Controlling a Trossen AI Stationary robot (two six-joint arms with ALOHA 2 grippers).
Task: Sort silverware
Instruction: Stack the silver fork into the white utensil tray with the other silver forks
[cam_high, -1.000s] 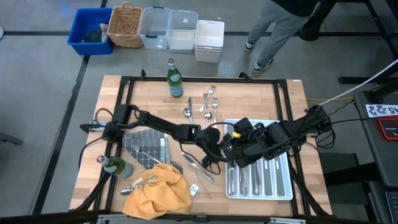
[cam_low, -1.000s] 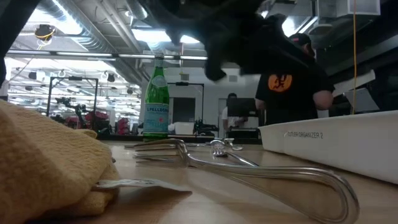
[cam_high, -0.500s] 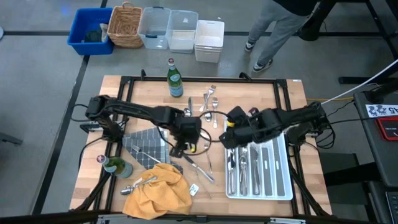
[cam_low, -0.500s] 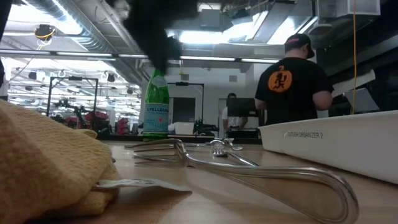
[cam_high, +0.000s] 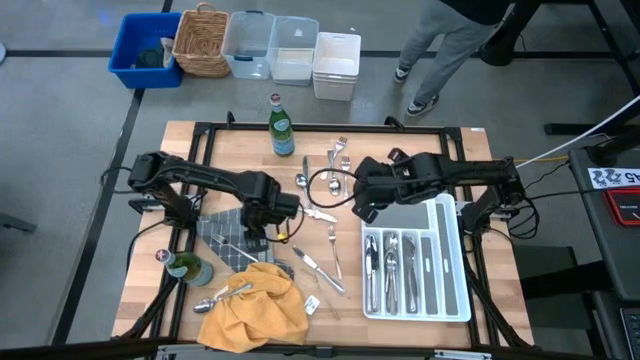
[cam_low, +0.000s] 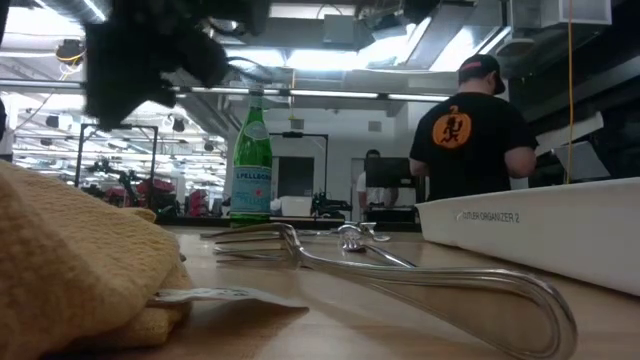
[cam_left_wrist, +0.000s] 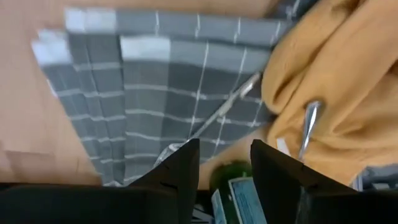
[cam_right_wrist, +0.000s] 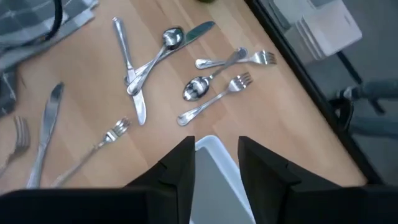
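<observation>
Silverware (cam_high: 330, 215) points every direction.

Spoon (cam_high: 216, 299) on yellow cloth (cam_high: 255, 306); green bottle (cam_left_wrist: 239, 185) cut off.

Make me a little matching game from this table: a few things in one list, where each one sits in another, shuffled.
Things:
1. tall green glass bottle
2. grey checked cloth
3. crumpled yellow cloth
4. white divided plastic tray

Places:
A. right part of the table, cutlery in its slots
B. far edge, standing upright
C. near edge, with spoons lying on it
D. under the left pincer, left of the middle

Pairs: 1-B, 2-D, 3-C, 4-A
</observation>
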